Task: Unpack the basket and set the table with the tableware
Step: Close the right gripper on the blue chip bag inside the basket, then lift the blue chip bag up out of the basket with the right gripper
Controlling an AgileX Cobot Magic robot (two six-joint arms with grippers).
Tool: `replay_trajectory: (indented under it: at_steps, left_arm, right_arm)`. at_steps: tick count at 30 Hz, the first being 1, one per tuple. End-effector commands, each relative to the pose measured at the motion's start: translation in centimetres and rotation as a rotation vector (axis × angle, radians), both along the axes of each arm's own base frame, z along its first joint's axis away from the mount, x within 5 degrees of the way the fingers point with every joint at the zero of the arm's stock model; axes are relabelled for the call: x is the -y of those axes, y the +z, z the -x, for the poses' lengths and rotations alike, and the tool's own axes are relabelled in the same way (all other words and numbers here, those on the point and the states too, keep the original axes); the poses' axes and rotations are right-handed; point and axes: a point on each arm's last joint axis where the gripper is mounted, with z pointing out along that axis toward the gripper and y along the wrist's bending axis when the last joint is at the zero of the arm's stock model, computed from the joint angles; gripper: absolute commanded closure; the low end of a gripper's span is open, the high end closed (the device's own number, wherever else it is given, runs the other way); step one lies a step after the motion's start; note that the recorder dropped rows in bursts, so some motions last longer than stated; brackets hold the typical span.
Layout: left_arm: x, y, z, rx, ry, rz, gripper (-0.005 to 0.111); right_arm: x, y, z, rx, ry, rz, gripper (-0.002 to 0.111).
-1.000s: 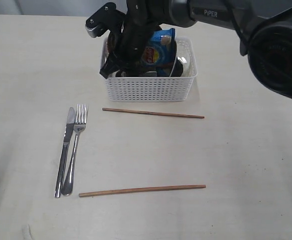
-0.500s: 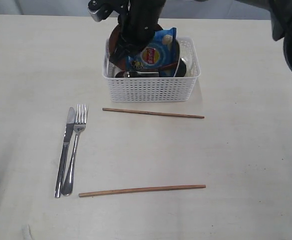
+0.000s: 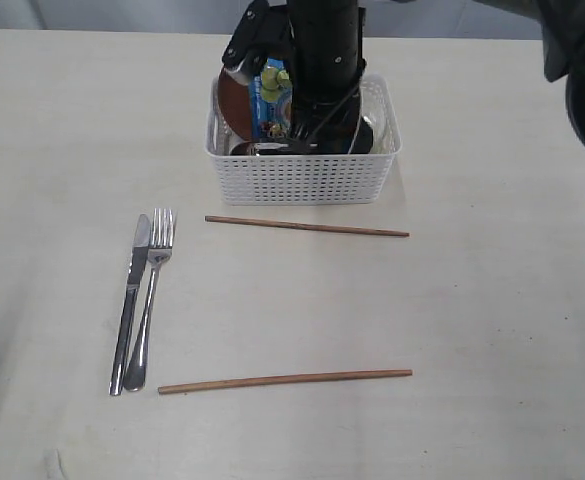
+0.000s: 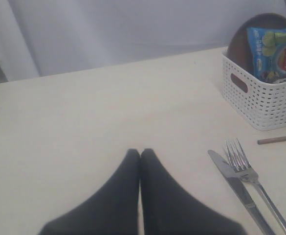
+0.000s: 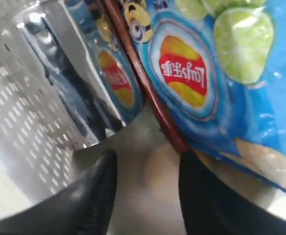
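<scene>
The white basket (image 3: 302, 180) stands at the back of the table (image 3: 452, 320). My right gripper (image 5: 147, 161) is down inside it, open, with only a pale surface between its fingers. Right beside the jaws are the shiny steel cup (image 5: 59, 73), a dark red edge (image 5: 147, 93) and the blue chip bag (image 5: 221, 73). The reddish-brown plate (image 3: 234, 100) leans at the basket's left end. Knife (image 3: 132, 300) and fork (image 3: 152, 290) lie side by side on the left. Two chopsticks (image 3: 307, 226) (image 3: 284, 380) lie crosswise in front of the basket. My left gripper (image 4: 140, 152) is shut, holding nothing, above bare table.
The right arm's dark links (image 3: 322, 50) cover the basket's middle from above. In the left wrist view the basket (image 4: 270, 107) with the plate (image 4: 240, 41) and the bag (image 4: 275, 54) stands beyond the knife (image 4: 235, 183) and the fork (image 4: 245, 169).
The right arm has swung from the basket's left end towards its middle and higher, and its jaws have come apart. The chip bag has shifted left. The left arm has not visibly moved.
</scene>
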Motion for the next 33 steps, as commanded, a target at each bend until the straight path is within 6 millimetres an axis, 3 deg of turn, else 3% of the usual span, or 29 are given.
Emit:
replay_trajectory:
  at_steps: [1, 5, 15, 17, 21, 22, 33]
  left_arm:
    - [0.0, 0.0, 0.0, 0.005, 0.002, 0.003, 0.107]
    - [0.0, 0.0, 0.0, 0.005, 0.002, 0.003, 0.107]
    - [0.0, 0.0, 0.0, 0.005, 0.002, 0.003, 0.107]
    - [0.0, 0.0, 0.0, 0.005, 0.002, 0.003, 0.107]
    - [0.0, 0.0, 0.0, 0.005, 0.002, 0.003, 0.107]
    - [0.0, 0.0, 0.0, 0.005, 0.002, 0.003, 0.107]
    - [0.0, 0.0, 0.0, 0.005, 0.002, 0.003, 0.107]
  right_arm:
    - [0.5, -2.3, -0.5, -0.046, 0.027, 0.086, 0.069]
    - [0.6, -3.5, -1.1, -0.001, 0.006, 0.140, 0.069]
    - [-0.1, -3.9, -1.7, 0.079, -0.003, 0.092, 0.072]
    - [-0.1, -3.9, -1.8, 0.083, -0.003, 0.088, 0.079]
    - [-0.3, -3.9, -1.7, 0.087, 0.003, 0.091, 0.108]
    - [-0.2, -3.9, -1.7, 0.088, 0.002, 0.095, 0.109]
    - [0.2, -0.1, -2.1, 0.247, -0.078, 0.044, 0.109]
